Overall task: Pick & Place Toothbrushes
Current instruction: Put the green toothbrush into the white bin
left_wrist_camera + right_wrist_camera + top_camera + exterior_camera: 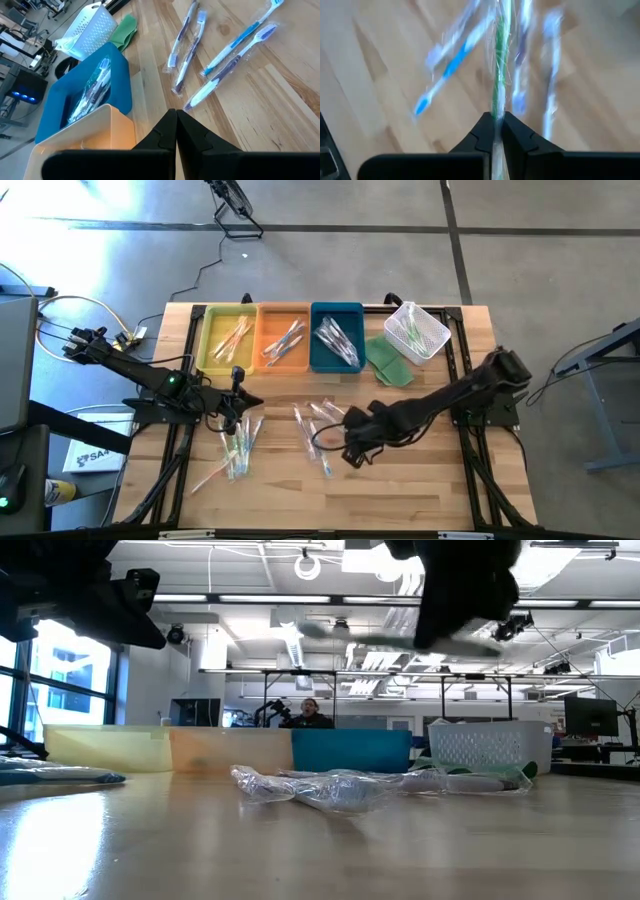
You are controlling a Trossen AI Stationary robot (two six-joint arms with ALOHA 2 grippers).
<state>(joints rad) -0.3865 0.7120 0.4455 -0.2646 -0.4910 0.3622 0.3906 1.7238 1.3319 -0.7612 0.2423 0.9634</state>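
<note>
Right gripper [496, 125] clamped on a green-handled toothbrush [499, 60] in clear wrapper, raised over the loose wrapped toothbrushes [318, 430] scattered mid-table, near the front of the wooden table [420, 490]. Left gripper [175, 131] pinched shut on nothing, poised in front of the yellow tray and orange tray, with another heap of toothbrushes [236, 448] just below it in the high view. More wrapped brushes lying in the yellow tray [212, 340], the orange and blue trays and the white mesh basket [432, 340].
</note>
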